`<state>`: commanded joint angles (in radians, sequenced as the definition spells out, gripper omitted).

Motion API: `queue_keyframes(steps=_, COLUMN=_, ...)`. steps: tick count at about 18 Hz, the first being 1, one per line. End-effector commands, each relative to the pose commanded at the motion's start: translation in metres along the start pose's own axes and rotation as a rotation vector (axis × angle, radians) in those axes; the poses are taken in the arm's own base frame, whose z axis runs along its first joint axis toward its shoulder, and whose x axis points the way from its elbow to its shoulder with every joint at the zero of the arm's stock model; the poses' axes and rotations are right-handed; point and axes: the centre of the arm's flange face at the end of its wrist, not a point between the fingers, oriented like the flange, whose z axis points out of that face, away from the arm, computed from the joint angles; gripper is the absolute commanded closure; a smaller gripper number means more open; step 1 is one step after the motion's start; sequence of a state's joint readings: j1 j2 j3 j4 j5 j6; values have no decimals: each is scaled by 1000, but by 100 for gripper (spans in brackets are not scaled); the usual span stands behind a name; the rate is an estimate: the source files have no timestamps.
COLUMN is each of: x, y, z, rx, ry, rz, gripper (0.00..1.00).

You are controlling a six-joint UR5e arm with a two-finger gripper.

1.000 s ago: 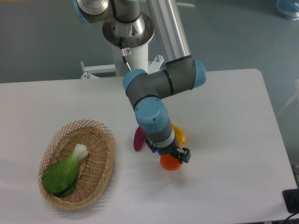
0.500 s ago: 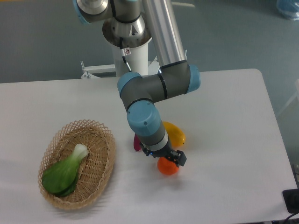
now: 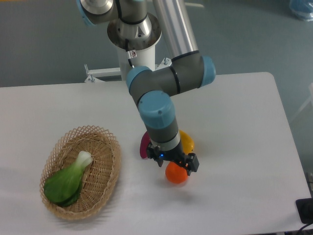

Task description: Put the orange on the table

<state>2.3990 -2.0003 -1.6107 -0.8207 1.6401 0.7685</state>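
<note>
Gripper (image 3: 175, 166) of the single arm points down directly over the orange (image 3: 176, 174), its dark body covering the fruit's top edge. Whether the fingers are pinching the orange or have let go cannot be told from this view. The orange appears to rest on the table (image 3: 244, 147), or just above it, well to the right of the wicker basket (image 3: 105, 188). It is small, round, bright orange and glossy; nearly all of it shows. A yellow fruit (image 3: 187, 142) and a purple vegetable (image 3: 145, 146) lie just behind it, also right of the basket. The basket holds a leafy green vegetable (image 3: 66, 181). My guess at the risk: being round, the orange could roll when released, or get dragged if the gripper lifts before it has fully opened.
</note>
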Motion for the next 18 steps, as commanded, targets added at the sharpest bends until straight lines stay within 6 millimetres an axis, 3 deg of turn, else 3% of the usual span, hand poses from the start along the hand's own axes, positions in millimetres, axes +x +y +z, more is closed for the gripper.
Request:
queue_keyframes(steps=2, x=-10, y=8, z=4, rx=2, ry=15, rz=0, gripper=0)
queue_keyframes(steps=7, x=-57, y=19, z=-18, rx=-36, ry=44, rz=63, gripper=0)
queue_keyframes(steps=10, x=-94, y=43, z=-24, rx=-17, ry=116, rz=38, gripper=0)
queue_keyframes(steps=13, x=-94, y=45, z=-23, rx=-12, ry=120, rz=197, gripper=0)
queue_keyframes(steps=18, x=-84, y=50, z=-14, rx=-19, ry=131, rz=219, gripper=0)
